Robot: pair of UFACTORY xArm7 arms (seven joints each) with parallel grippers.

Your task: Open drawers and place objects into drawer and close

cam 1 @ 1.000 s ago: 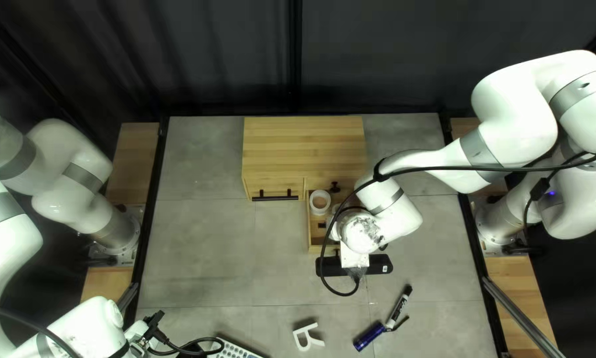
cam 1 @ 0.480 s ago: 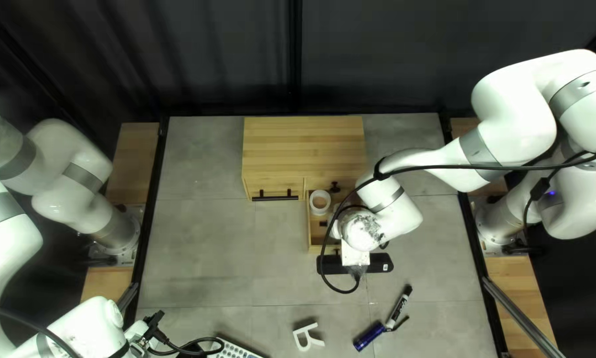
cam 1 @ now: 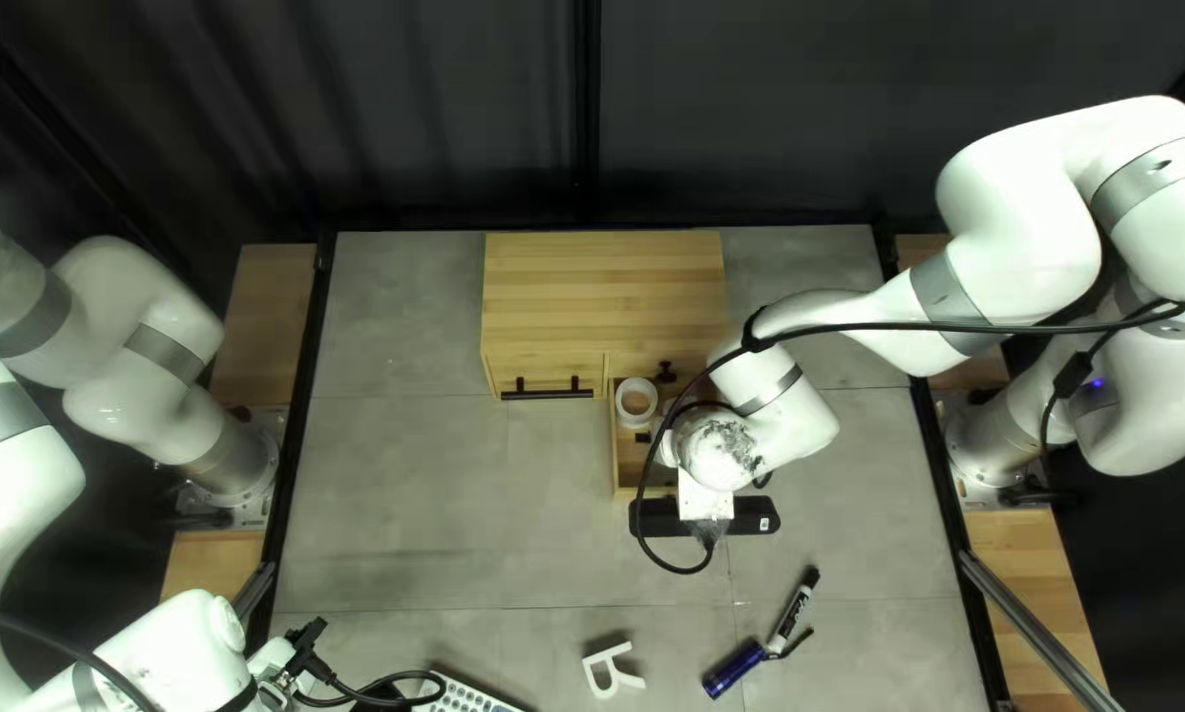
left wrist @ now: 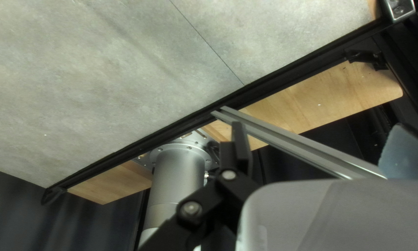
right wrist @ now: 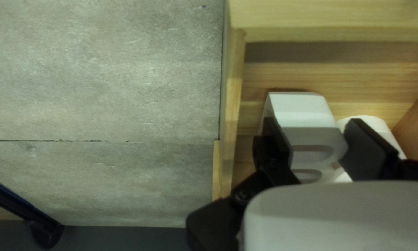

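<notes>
Item, labels and print: a black-and-white marker (cam 1: 793, 613), lower right of the top left view, its barrel lettered; a blue cylinder (cam 1: 733, 669) just beside it, pale marks on its side; a black sensor bar (cam 1: 755, 516), right of centre, with a small label too tiny to make out; a white letter R (cam 1: 613, 670), bottom centre. Item, part hidden: a keypad (cam 1: 467, 695), cut off by the bottom edge; my right gripper (cam 1: 644, 438), right of centre, mostly beneath my right arm; my left gripper (cam 1: 305, 649), lower left, among dark cables. Item, centre of the same view: one wooden cabinet (cam 1: 603, 297), left drawer closed behind a black bar handle (cam 1: 546, 393), right drawer (cam 1: 615, 462) pulled out, holding a white ring (cam 1: 636, 400) and a small black knob-like piece (cam 1: 666, 372). Item, seen only in the right wrist view: a white rounded block (right wrist: 306, 116) with an oval hollow, held between my right fingers over the open drawer, a pad touching each side; its exact height cannot be told. Item, left wrist view: my left fingers stand wide apart with nothing between them, a silver arm base (left wrist: 177, 174) just beside one finger's link.
</notes>
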